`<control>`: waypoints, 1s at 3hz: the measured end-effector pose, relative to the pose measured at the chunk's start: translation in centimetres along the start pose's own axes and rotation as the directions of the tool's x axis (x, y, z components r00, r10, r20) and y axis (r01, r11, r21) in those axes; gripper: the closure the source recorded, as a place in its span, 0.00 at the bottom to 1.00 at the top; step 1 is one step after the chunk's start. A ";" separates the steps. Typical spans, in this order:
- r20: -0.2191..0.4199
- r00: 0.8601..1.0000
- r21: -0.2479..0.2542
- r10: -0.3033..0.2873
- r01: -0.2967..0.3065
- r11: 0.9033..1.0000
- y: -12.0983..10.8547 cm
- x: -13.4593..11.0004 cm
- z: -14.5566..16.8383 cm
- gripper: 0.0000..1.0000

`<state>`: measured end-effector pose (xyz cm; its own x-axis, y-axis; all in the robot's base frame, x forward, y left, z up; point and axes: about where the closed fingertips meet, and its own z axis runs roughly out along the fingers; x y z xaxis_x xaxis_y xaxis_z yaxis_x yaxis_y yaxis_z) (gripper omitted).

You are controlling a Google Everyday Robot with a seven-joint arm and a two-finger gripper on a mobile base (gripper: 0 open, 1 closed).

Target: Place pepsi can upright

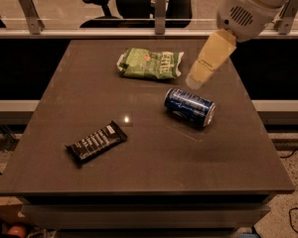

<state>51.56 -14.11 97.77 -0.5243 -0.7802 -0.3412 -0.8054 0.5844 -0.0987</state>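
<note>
The pepsi can [189, 106] lies on its side on the dark table [149, 167], right of centre, its silver end facing front right. My gripper [195, 81] comes down from the upper right on a white arm. Its cream tip hangs just above and behind the can, apart from it and holding nothing.
A green snack bag [150, 64] lies at the back of the table, left of the gripper. A black wrapped bar [96, 141] lies front left. A rail with glass panels [160, 14] and office chairs stand behind the table.
</note>
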 end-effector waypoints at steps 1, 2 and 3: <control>-0.065 0.998 -0.003 0.027 -0.027 1.000 0.0 -0.5 1.8 0.00; -0.097 0.994 -0.012 0.044 -0.046 0.999 0.1 -0.7 3.3 0.00; -0.121 0.991 -0.022 0.047 -0.050 0.999 0.4 -1.1 4.7 0.00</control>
<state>53.12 -12.03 93.72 -0.5913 -0.7731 -0.2293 -0.7840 0.6178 -0.0610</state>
